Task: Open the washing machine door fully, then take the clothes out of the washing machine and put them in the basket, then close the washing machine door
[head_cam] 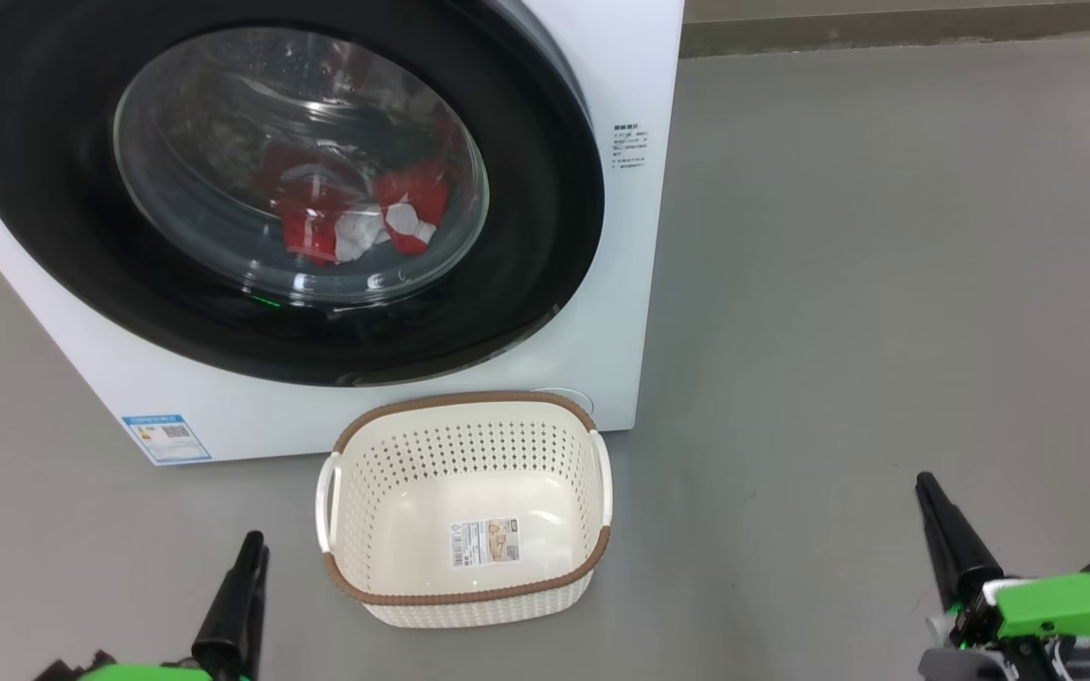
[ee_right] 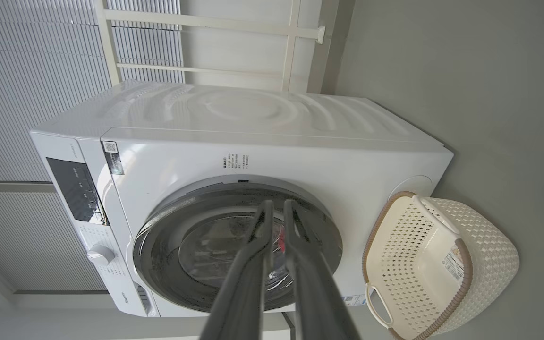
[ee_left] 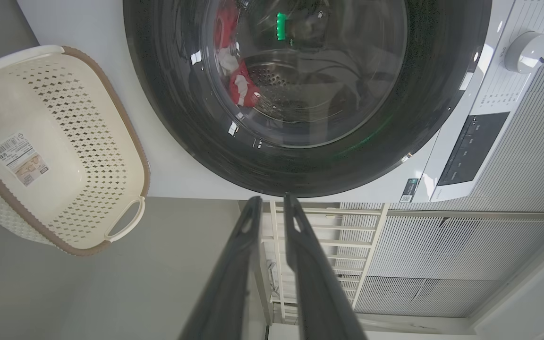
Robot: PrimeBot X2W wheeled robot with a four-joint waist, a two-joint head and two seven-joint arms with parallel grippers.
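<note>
The washing machine door [head_cam: 81, 236] is seen shut against the white washing machine [head_cam: 621, 284], and the red-and-white clothes [head_cam: 356, 218] are glimpsed through its glass. The basket [head_cam: 545, 567], empty, is set on the grey floor [head_cam: 886, 284] just before the machine. The left gripper [ee_left: 268, 208] is held with its fingers [ee_left: 239, 255] narrowly parted, gripping nothing; the right gripper [ee_right: 276, 210] is held with its fingers [ee_right: 253, 264] pressed together, empty.

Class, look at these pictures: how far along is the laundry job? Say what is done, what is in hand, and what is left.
Done: nothing yet. The round black-rimmed glass washing machine door is shut, the red and white clothes lie behind it, and the cream perforated plastic basket is empty.
In hand: neither the left gripper nor the right gripper holds anything.
Left: opening the door, moving the clothes, closing the door.
</note>
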